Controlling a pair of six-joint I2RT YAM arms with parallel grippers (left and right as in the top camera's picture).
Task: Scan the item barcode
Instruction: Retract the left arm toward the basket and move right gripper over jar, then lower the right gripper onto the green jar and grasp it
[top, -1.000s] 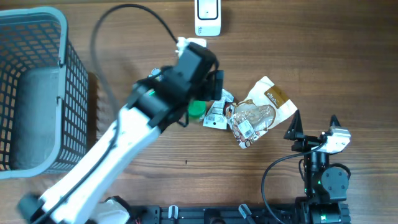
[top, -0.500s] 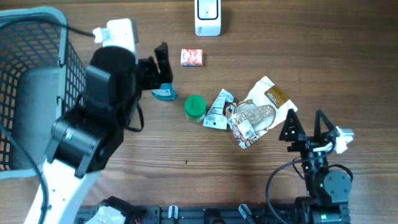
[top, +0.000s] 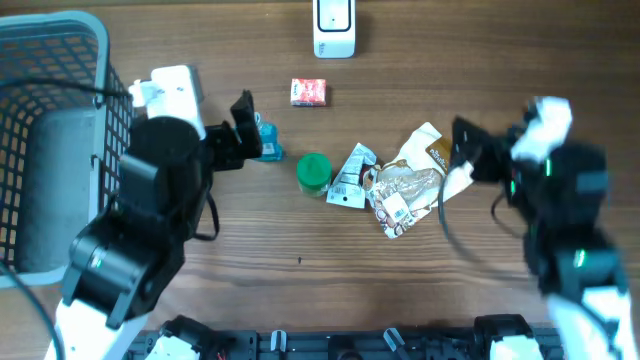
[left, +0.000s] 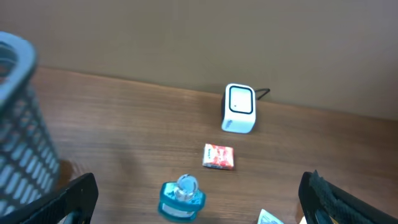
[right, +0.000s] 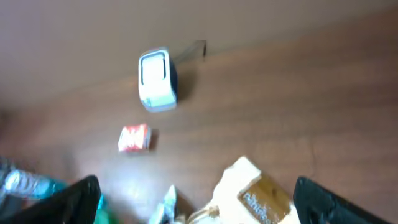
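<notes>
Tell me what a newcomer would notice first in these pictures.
The pile of crinkled snack packets in the table's middle draws the eye first, a round green item just left of it. Then the big grey mesh basket at the left edge and the white scanner at the far edge.

basket (top: 108, 75) far left | scanner (top: 334, 30) back centre | small packet (top: 309, 91) before it | bottle (top: 268, 148), tub (top: 314, 171), pouches (top: 405, 185) left-to-right, centre

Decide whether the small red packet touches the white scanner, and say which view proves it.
Apart. The overhead view shows a strip of bare table between the red packet and the white scanner.
</notes>
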